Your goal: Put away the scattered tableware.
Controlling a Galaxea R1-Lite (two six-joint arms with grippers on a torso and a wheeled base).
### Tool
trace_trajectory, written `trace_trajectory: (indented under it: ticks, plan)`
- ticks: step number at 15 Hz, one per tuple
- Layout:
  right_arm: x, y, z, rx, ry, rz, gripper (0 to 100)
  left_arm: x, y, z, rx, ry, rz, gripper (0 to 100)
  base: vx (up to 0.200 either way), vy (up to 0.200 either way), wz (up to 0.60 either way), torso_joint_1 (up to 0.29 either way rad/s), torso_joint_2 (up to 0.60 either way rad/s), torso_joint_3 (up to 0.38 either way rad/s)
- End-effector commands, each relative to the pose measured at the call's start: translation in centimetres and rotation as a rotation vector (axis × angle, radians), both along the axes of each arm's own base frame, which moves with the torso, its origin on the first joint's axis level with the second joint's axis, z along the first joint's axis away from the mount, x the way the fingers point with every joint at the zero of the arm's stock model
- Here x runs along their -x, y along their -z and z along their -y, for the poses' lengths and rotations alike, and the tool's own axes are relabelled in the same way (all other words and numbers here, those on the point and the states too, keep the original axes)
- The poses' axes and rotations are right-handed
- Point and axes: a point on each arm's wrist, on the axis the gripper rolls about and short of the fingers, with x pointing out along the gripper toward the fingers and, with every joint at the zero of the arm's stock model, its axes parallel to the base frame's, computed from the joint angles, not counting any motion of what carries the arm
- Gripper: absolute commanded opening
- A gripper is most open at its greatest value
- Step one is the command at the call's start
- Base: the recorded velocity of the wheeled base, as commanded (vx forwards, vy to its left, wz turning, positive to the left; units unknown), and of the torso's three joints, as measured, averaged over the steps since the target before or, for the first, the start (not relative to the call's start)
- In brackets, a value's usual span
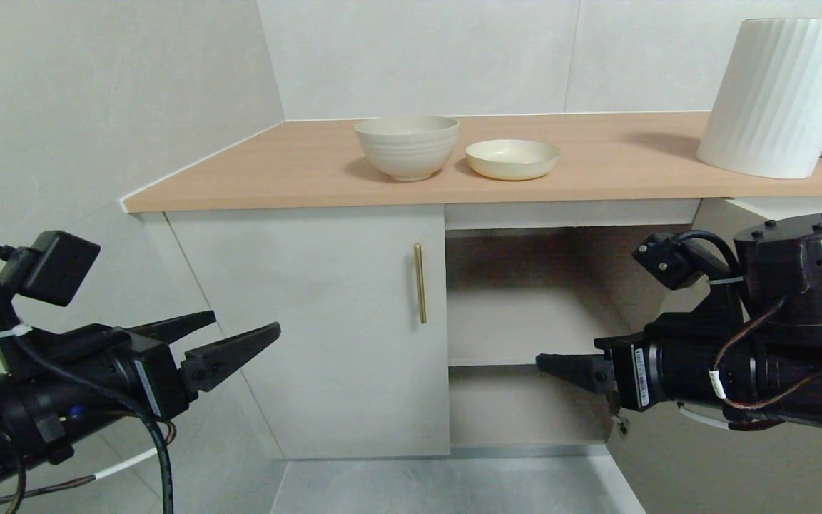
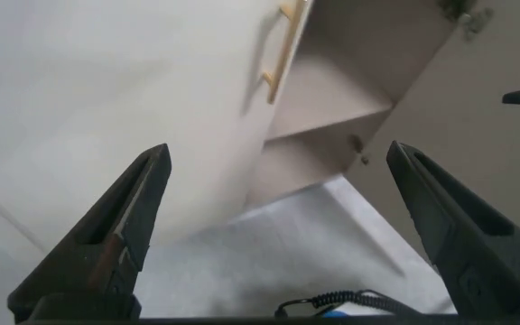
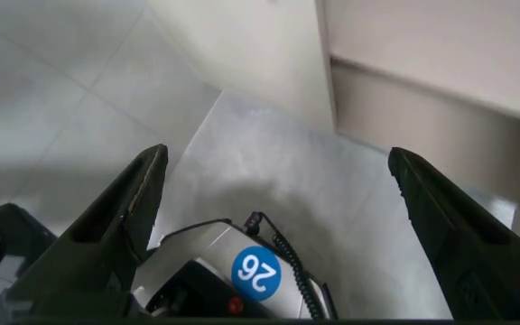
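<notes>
Ribbed white cylinder (image 1: 782, 96) upper right; closed cabinet door (image 1: 325, 328) centre, open shelved compartment (image 1: 518, 335) beside it. Wooden surface (image 1: 275, 171), upper centre, carries bowl (image 1: 407, 146) and shallow dish (image 1: 512, 158) side by side. Left hand (image 1: 245, 321), lower left, and right hand (image 3: 276, 158), lower right: both released, empty.

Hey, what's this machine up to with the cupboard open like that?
Nothing is being held yet. The bowl and shallow dish sit on the counter. Both arms hang low before the cabinet, whose right side is open; the left gripper and right gripper are open and empty.
</notes>
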Motion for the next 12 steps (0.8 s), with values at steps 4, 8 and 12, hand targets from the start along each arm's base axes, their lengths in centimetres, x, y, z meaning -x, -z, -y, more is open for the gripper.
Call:
trace_trajectory:
  ticks: [4, 8, 12]
  plan:
    - [0.2, -0.1, 0.2, -0.001, -0.002, 0.003, 100, 0.0, -0.1, 0.0, 0.003, -0.001, 0.004, 100, 0.200, 0.000, 0.00, 0.004, 0.00, 0.004]
    - [0.5, -0.3, 0.3, 0.006, -0.011, 0.023, 100, 0.3, -0.9, -0.1, 0.012, -0.001, 0.040, 100, 0.000, 0.000, 0.00, 0.000, 0.00, 0.000]
    - [0.7, -0.7, 0.4, -0.002, -0.013, 0.039, 100, 0.1, -5.6, 0.0, 0.013, -0.001, 0.042, 100, 0.000, 0.000, 0.00, 0.000, 0.00, 0.000]
